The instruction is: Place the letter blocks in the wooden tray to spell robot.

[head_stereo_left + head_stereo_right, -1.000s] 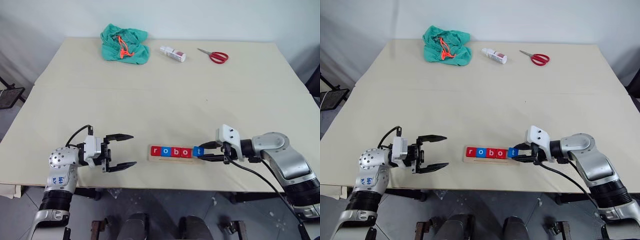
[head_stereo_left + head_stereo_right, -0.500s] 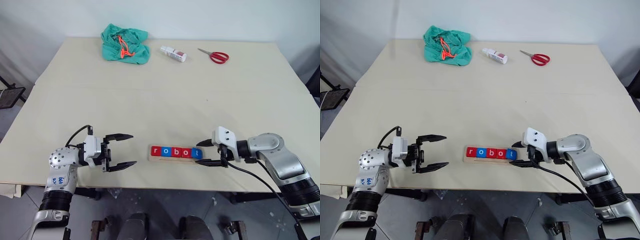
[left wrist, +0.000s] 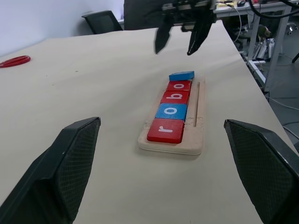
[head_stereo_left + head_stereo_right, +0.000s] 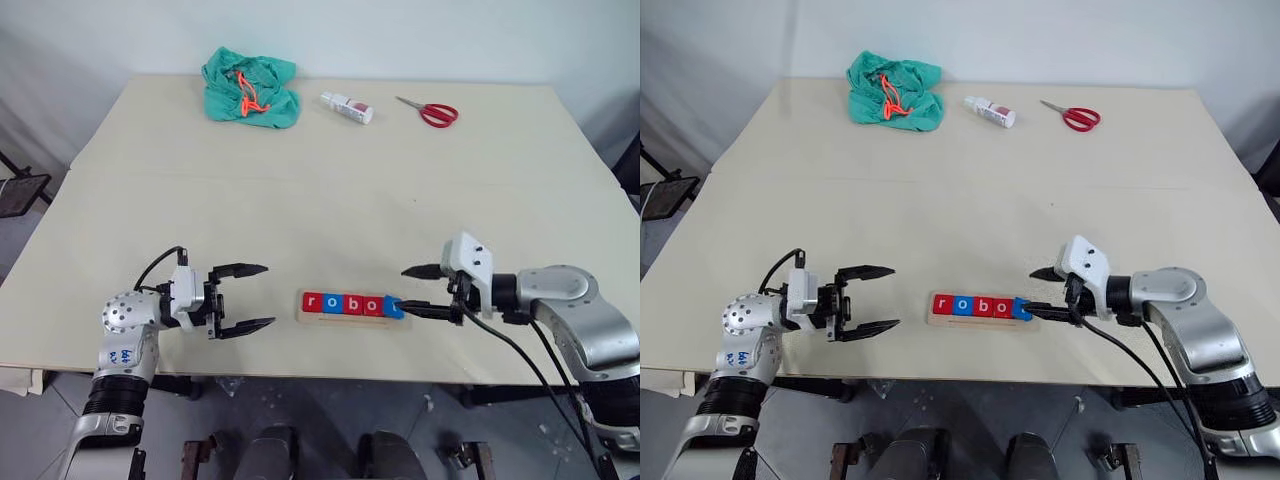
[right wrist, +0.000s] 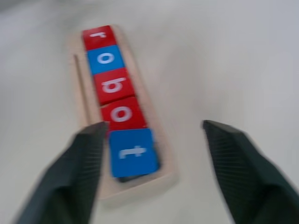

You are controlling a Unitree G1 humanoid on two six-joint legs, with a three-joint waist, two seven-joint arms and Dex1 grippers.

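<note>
I see the wooden tray [image 4: 350,306] lying near the front edge of the table [image 4: 330,200], between my two arms, with all five letter blocks [image 3: 172,104] sitting in it in a row that reads r, o, b, o, t from my left to my right: red, blue, red, red, blue. The blue t block [image 5: 133,152] at the right end looks a little tilted, its inner end raised compared with the red ones beside it, and it sits right at the end of the tray. My right gripper [image 4: 418,290] hangs just beside that end, its two black fingers spread apart with nothing between them; the lower fingertip is very close to the t block, though I cannot tell if it touches. My left gripper [image 4: 250,296] hovers above the table off the tray's left end, well apart from it, fingers wide and holding nothing, pointing toward the tray. At the far side of the table lie a crumpled green cloth [image 4: 250,88] with an orange cord, a small white bottle [image 4: 346,107] on its side, and red-handled scissors [image 4: 430,112].
</note>
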